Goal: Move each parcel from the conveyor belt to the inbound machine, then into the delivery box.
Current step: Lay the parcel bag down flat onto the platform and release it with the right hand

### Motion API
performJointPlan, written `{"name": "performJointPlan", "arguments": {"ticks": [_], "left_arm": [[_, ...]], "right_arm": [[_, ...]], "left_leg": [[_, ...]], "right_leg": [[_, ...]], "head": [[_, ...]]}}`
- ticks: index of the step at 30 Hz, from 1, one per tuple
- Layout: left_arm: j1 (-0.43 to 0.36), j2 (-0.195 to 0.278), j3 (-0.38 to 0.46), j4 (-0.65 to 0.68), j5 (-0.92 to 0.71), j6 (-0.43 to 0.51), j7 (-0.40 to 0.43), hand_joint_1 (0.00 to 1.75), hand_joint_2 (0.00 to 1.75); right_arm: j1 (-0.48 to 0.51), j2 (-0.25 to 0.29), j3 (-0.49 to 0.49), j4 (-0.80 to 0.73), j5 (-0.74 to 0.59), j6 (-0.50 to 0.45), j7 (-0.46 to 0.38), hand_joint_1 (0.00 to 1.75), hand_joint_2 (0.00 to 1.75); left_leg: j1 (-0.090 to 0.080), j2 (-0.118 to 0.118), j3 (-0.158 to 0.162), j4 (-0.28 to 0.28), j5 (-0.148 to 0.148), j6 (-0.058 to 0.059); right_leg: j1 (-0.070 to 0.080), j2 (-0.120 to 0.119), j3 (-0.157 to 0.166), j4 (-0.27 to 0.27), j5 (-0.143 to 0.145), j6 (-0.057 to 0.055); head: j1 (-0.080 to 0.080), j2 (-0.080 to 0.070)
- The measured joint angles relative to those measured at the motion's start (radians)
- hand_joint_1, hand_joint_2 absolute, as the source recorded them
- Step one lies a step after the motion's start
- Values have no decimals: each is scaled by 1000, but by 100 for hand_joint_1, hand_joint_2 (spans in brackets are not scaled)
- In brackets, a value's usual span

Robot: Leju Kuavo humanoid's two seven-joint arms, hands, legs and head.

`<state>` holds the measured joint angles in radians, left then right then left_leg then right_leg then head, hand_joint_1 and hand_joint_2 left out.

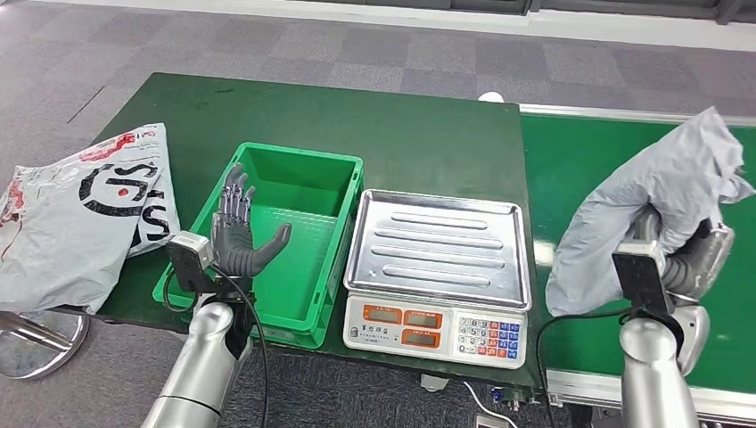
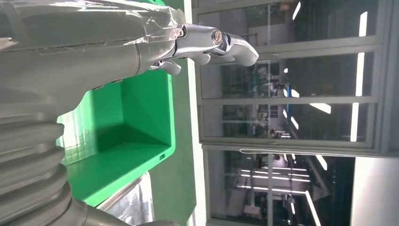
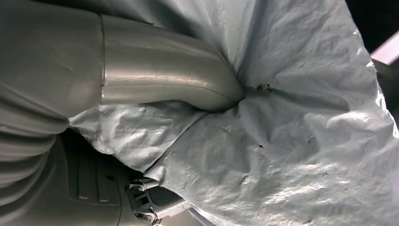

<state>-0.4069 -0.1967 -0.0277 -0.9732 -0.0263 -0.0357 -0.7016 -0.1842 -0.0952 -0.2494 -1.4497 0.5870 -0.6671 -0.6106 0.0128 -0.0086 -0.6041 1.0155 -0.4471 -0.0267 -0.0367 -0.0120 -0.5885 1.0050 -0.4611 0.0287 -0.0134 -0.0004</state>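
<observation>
Two green surfaces met side by side: the dark green desk and, to its right, the brighter conveyor belt. At the desk's left edge lay a large white printed bag, partly hanging off it. Nearer the front, a green crate sat just left of a weighing scale, its steel tray bare, the two almost touching. The grey parcel was lifted above the belt, clutched from beneath by the right hand, whose thumb pressed into the crumpled wrapping; the parcel hid most of that hand. The left hand stood upright over the crate's near wall, fingers released and spread, grasping nothing.
</observation>
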Motion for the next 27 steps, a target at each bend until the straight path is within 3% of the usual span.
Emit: {"name": "performJointPlan", "arguments": {"ticks": [3, 10, 17, 27], "left_arm": [[-9, -2, -24, 32, 7, -3, 0, 0, 175], [-18, -8, -42, 63, 6, -14, 0, 0, 175], [-41, -11, -48, 104, 21, -18, 0, 0, 175], [-44, -11, -49, 124, 21, -16, 0, 0, 175]], "right_arm": [[46, 37, 0, -177, 18, -26, -75, 175, 175], [58, 72, 8, -348, 45, -23, -82, 175, 175], [-130, 11, 204, -273, 227, 189, 89, 175, 175], [-188, -19, 285, -217, 235, 199, 104, 175, 175]], "left_leg": [[0, 3, 0, 0, 0, 0], [0, 5, 0, 0, 1, 0], [0, 14, 2, 0, 4, 0], [1, 9, -2, 0, 5, 0]], "right_leg": [[0, 3, -1, 0, 0, 0], [0, 4, 0, 0, 2, 0], [0, 13, -3, 0, 7, -1], [1, 8, -4, 1, 7, -1]], "head": [[0, 0], [0, 0], [0, 0], [0, 0]]}}
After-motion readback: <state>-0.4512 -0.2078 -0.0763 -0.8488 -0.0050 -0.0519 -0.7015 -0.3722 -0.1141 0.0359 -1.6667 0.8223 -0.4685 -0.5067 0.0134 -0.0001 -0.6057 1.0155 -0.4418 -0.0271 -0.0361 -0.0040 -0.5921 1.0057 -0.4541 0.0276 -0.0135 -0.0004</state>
